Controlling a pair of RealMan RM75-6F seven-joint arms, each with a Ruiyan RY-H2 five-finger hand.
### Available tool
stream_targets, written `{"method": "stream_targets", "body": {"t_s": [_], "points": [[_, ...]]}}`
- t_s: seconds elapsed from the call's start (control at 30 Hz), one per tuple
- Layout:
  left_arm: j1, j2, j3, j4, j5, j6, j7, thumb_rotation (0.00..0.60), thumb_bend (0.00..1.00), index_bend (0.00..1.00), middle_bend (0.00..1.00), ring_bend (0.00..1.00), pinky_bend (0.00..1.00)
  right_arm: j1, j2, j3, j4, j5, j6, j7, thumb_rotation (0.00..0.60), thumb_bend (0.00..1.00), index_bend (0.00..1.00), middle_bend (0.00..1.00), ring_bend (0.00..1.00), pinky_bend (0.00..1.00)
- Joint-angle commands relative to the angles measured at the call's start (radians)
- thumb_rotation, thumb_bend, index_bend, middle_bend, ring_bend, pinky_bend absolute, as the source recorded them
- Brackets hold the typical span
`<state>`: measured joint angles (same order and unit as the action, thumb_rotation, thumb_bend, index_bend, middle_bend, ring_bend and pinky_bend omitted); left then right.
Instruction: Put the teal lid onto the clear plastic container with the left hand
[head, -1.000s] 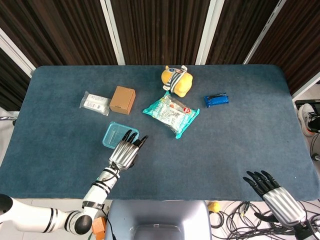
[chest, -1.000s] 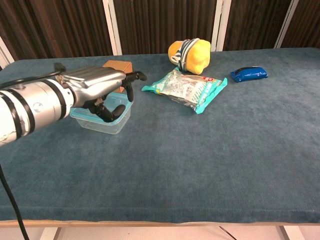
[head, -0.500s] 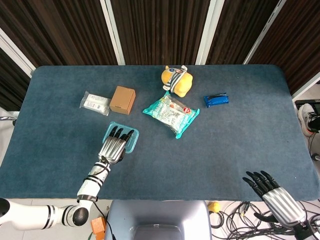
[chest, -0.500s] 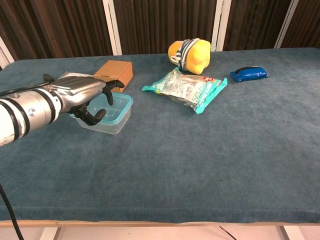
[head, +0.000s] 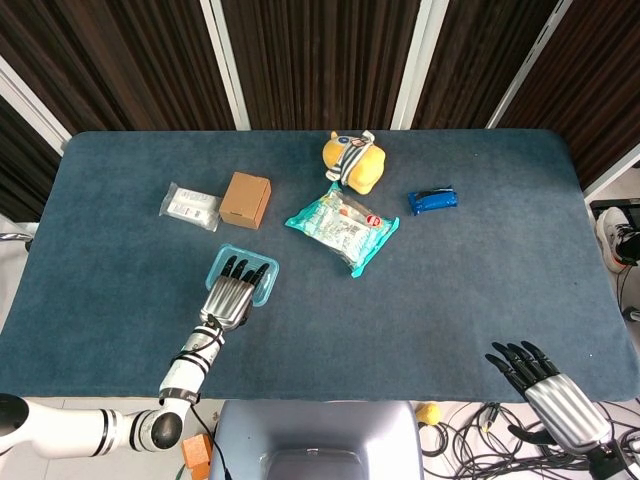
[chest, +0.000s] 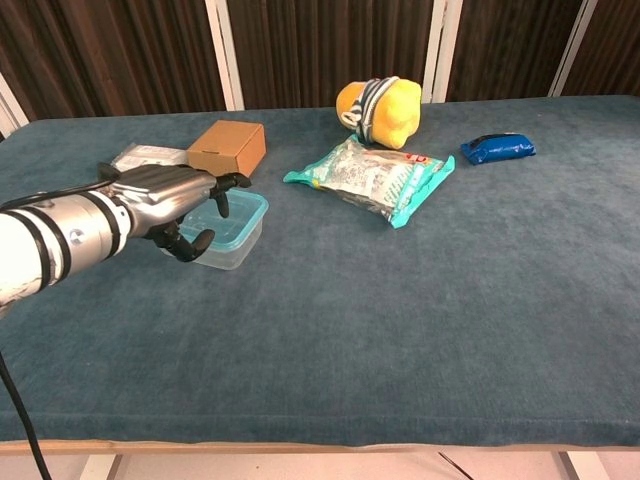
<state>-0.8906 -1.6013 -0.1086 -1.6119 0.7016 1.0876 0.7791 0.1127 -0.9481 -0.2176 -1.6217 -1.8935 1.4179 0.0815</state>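
Note:
The clear plastic container (head: 264, 285) (chest: 238, 232) stands left of the table's middle with the teal lid (head: 224, 254) (chest: 252, 203) lying on top of it. My left hand (head: 229, 293) (chest: 160, 194) reaches over it from the near side, fingers stretched flat across the lid and thumb curled beside the container's near wall. It grips nothing that I can see. Whether the fingers press on the lid is unclear. My right hand (head: 549, 386) hangs past the table's near right edge, fingers apart and empty; it is absent from the chest view.
Behind the container are a brown box (head: 245, 199) (chest: 226, 146) and a white packet (head: 190, 206) (chest: 140, 155). A teal snack bag (head: 342, 226) (chest: 375, 178), a yellow plush toy (head: 353, 162) (chest: 380, 108) and a blue packet (head: 432, 199) (chest: 498, 147) lie to the right.
My left hand has swung left from the container's right side to lie over the lid, and has lowered a little. The right hand has not moved.

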Motion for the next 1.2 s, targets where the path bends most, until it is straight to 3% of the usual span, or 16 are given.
{"method": "stream_targets", "body": {"t_s": [0.03,0.3,0.63,1.2], "points": [[0.008,0.018,-0.014,-0.027,0.039,0.027,-0.025,0.600,0.59,0.00,0.27,0.06,0.00,0.000,0.000,0.000,0.000,0.001,-0.001,0.000,0.600,0.06,0.00,0.00,0.00,0.00],[0.034,0.085,-0.040,-0.088,0.092,0.098,-0.039,0.600,0.59,0.00,0.27,0.07,0.00,-0.002,-0.001,-0.002,-0.002,-0.003,0.000,-0.005,0.600,0.06,0.00,0.00,0.00,0.00],[0.048,0.025,-0.082,0.106,0.039,0.033,-0.135,0.600,0.69,0.00,0.25,0.03,0.00,-0.004,0.003,-0.001,0.002,-0.003,0.010,0.006,0.600,0.06,0.00,0.00,0.00,0.00],[0.027,-0.012,-0.076,0.161,-0.031,-0.009,-0.061,0.600,0.70,0.00,0.29,0.06,0.00,-0.004,0.005,-0.002,0.003,-0.005,0.012,0.011,0.600,0.06,0.00,0.00,0.00,0.00]]}}
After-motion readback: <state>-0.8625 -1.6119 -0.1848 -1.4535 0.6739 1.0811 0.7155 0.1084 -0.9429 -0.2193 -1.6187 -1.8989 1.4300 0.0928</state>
